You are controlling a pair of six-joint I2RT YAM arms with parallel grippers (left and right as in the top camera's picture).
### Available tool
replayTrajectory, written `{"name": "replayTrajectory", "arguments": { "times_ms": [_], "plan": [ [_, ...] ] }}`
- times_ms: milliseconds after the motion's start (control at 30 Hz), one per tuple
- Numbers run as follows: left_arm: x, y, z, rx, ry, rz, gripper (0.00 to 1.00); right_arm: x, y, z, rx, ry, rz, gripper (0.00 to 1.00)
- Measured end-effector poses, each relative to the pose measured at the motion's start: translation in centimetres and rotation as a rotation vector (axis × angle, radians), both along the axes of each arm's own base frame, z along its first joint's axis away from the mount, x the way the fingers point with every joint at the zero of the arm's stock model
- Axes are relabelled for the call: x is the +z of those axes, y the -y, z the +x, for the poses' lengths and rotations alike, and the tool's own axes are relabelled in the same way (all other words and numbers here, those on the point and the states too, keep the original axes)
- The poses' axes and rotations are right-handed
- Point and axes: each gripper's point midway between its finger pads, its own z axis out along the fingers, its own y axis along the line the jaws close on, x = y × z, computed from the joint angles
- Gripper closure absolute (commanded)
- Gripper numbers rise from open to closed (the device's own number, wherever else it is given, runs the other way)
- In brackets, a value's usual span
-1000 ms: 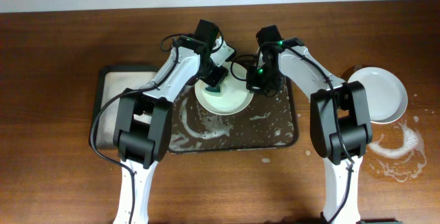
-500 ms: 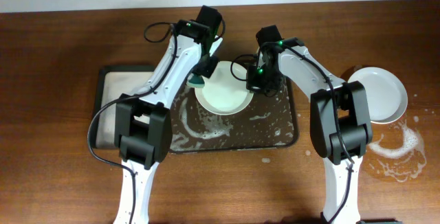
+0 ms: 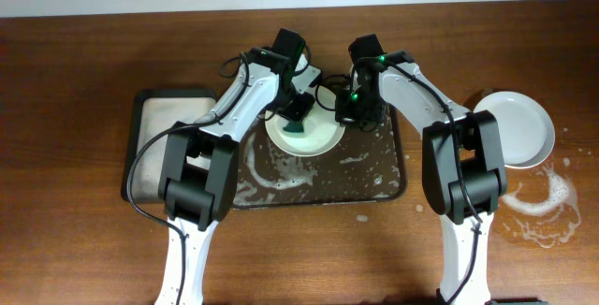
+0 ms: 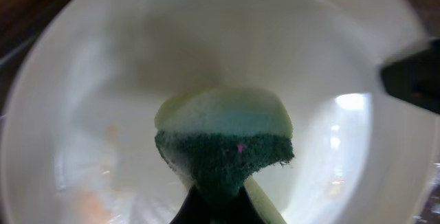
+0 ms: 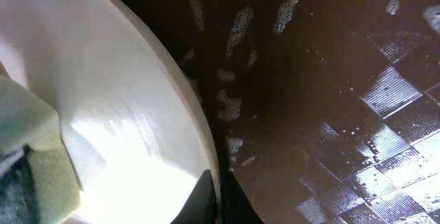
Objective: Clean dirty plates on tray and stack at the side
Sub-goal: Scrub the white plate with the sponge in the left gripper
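Observation:
A pale green plate [image 3: 318, 139] lies on the large dark tray [image 3: 384, 185], which is wet with foam. My left gripper [image 3: 296, 118] is shut on a green sponge [image 4: 223, 145] and presses it on the plate's inside [image 4: 137, 66]; faint orange smears [image 4: 93, 200] show at lower left. My right gripper [image 3: 344, 116] is shut on the plate's right rim [image 5: 206, 148], one finger inside, one outside. A white plate [image 3: 515, 129] lies on the table at right. A third plate is not in view.
A smaller light grey tray with a dark rim [image 3: 154, 146] lies left of the big one. Foam patches [image 3: 543, 202] are on the table under the white plate and on the big tray [image 5: 234, 31]. Both arms cross above the tray's back edge.
My left gripper swung the sponge out to the plate's left rim and back onto the plate's middle. The right gripper has kept its hold on the rim.

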Motion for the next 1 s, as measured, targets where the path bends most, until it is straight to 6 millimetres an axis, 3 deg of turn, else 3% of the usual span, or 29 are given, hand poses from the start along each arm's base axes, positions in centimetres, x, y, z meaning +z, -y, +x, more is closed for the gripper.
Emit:
{"name": "replayTrajectory", "arguments": {
  "times_ms": [100, 200, 300, 333, 400, 433, 500, 533, 600, 733, 800, 933, 1000],
  "plan": [
    [-0.4, -2.5, 1.1, 0.041, 0.058, 0.144, 0.99, 0.0, 0.0, 0.0, 0.0, 0.0, 0.0, 0.96],
    [0.3, -4.9, 0.6, 0.089, 0.039, 0.286, 0.99, 0.0, 0.0, 0.0, 0.0, 0.001, 0.0, 0.96],
    [4.2, -6.4, 1.4, 0.132, 0.072, 0.385, 1.0, 0.0, 0.0, 0.0, 0.0, 0.001, 0.0, 0.96],
    [7.4, -6.8, 2.4, 0.168, 0.133, 0.404, 0.99, 0.0, 0.0, 0.0, 0.0, 0.001, 0.0, 0.96],
    [9.2, -6.3, 2.6, 0.193, 0.15, 0.375, 0.99, 0.0, 0.0, 0.0, 0.0, 0.001, 0.0, 0.96],
    [9.2, -5.4, 2.6, 0.189, 0.143, 0.33, 1.0, 0.0, 0.0, 0.0, 0.0, 0.0, 0.0, 0.96],
    [7.3, -3.1, 2.2, 0.133, 0.078, 0.226, 0.99, 0.0, 0.0, 0.0, 0.0, 0.0, 0.0, 0.96],
    [3.7, -1.2, 1.5, 0.068, -0.017, 0.159, 1.0, 0.0, 0.0, 0.0, 0.0, 0.0, 0.0, 0.96],
    [-1.0, 0.5, 0.1, 0.02, -0.141, 0.09, 0.99, 0.0, 0.1, 0.0, 0.0, -0.001, -0.004, 0.96],
    [-1.2, 1.2, 0.4, 0.009, -0.15, 0.031, 1.0, 0.0, 0.1, 0.0, -0.001, 0.001, -0.008, 0.96],
    [-1.3, 0.4, 0.8, 0.045, -0.137, 0.068, 1.0, 0.0, 0.1, 0.1, -0.002, 0.003, -0.007, 0.96],
    [-1.2, -4.5, 3.6, 0.224, 0.008, 0.326, 0.99, 0.0, -0.1, 0.2, 0.0, 0.007, 0.002, 0.96],
    [-1.1, -5.5, 4.3, 0.248, 0.06, 0.397, 1.0, 0.0, -0.9, 0.1, 0.015, 0.015, 0.013, 0.96]
  ]
}}
